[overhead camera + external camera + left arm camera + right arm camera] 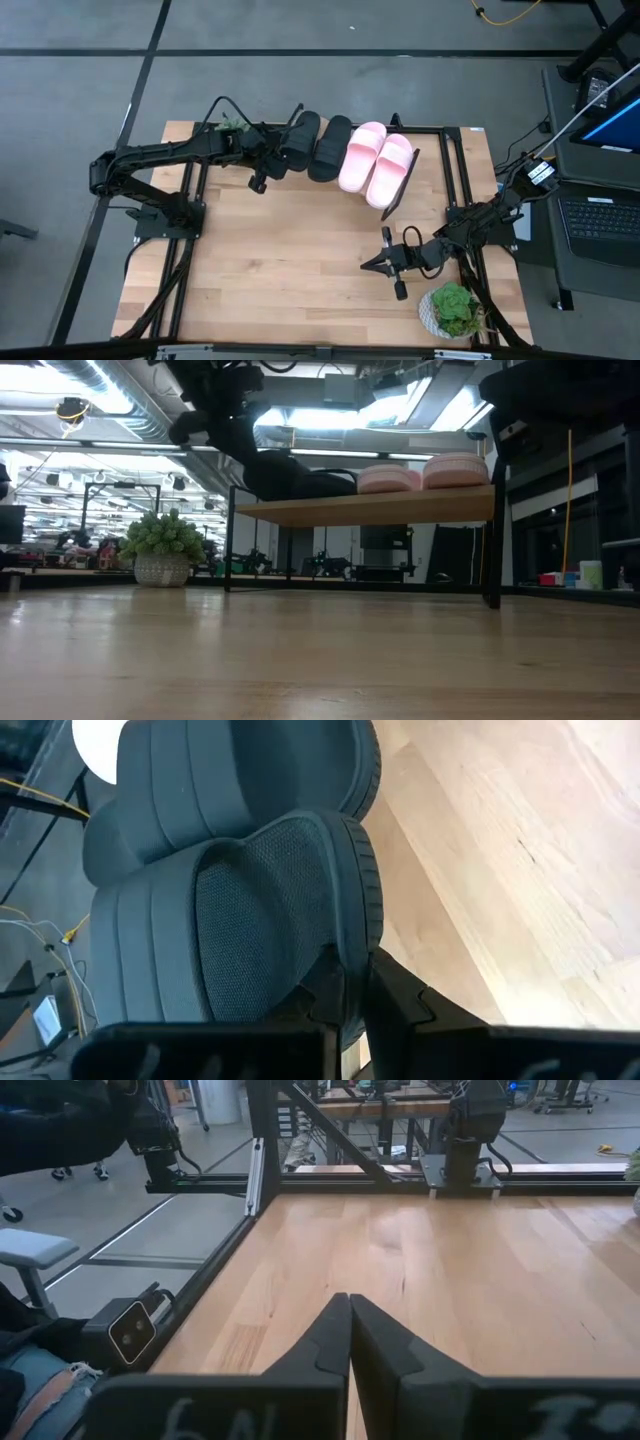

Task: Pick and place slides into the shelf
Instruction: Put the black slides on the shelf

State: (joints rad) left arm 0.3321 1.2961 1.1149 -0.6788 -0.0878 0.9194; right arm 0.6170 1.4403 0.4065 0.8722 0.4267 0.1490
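Note:
The shelf (400, 508) stands at the table's far middle. On it lie two pale pink slides (378, 165), side by side toward its right end, and a black slide (331, 148) to their left. A second black slide (300, 140) is at the shelf's left end, with my left gripper (283, 158) shut on it. In the low view this slide (290, 475) sits low at the board's left end; I cannot tell whether it rests on the board. My right gripper (367, 266) is shut on nothing, over the table's near right part. My left gripper pinches the black slide's ribbed rim at its near end between its two fingers, one finger (325, 990) on the footbed side and the other (405, 1000) outside the sole. The fingers come slanting down from the table's left.
A potted green plant (455, 310) stands at the near right corner, close to my right arm. A small green plant (232, 125) sits at the far left, by my left arm. Bare wood (290, 250) fills the table's middle and near part.

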